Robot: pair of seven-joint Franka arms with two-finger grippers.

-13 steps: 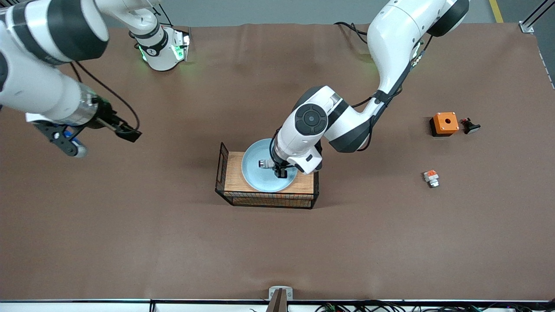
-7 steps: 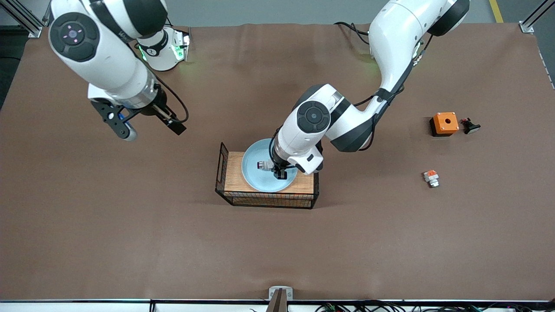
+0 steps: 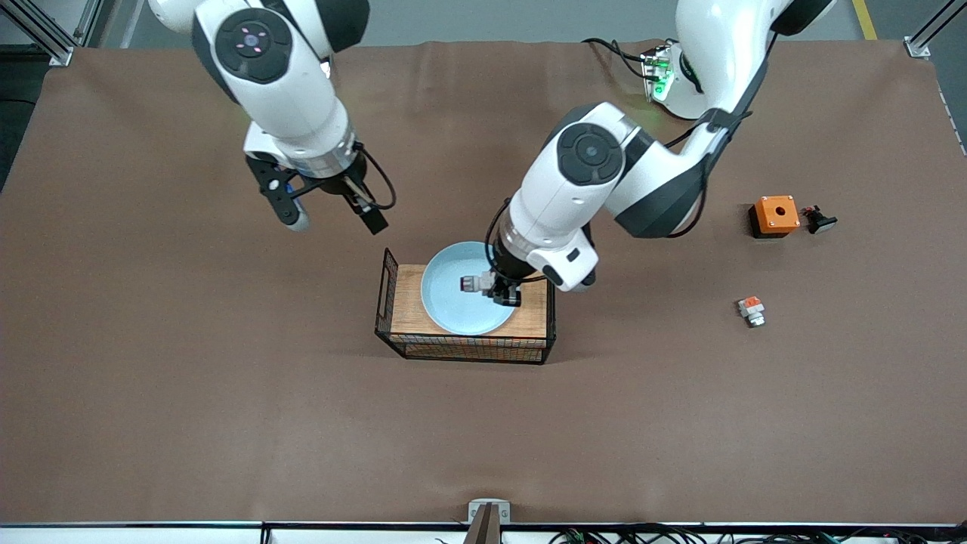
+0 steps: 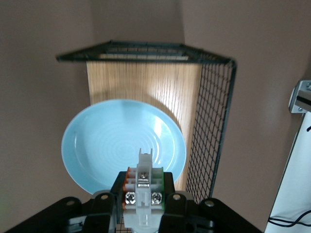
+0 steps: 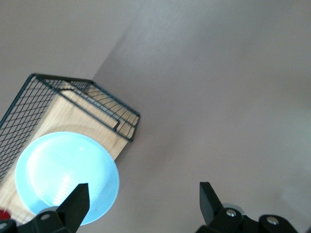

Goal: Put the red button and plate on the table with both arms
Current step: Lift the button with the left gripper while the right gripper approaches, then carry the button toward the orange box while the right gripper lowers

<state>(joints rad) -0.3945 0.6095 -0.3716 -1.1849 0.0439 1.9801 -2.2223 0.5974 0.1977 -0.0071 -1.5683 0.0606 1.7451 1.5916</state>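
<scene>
The pale-blue plate (image 3: 451, 302) lies on the wooden-topped wire rack (image 3: 406, 301) in the middle of the table (image 3: 227, 423). My left gripper (image 3: 505, 292) is shut on the red button (image 3: 473, 284), a tiny white part with a grey metal end, and holds it well above the plate. The left wrist view shows the button (image 4: 143, 189) between the black fingers, over the plate (image 4: 107, 141). My right gripper (image 3: 334, 221) is open and empty, in the air over bare table beside the rack. The right wrist view shows the plate (image 5: 58, 170) and both fingertips (image 5: 77, 196) wide apart.
An orange box with a hole (image 3: 774, 215) and a small black part (image 3: 820, 220) lie toward the left arm's end of the table. A small white piece with an orange-red mark (image 3: 751, 310) lies nearer the front camera than them. The rack has a raised wire end (image 3: 387, 291).
My right arm has swung from its end of the table in toward the rack, gripper still open. My left gripper has risen and shifted slightly over the plate with the button.
</scene>
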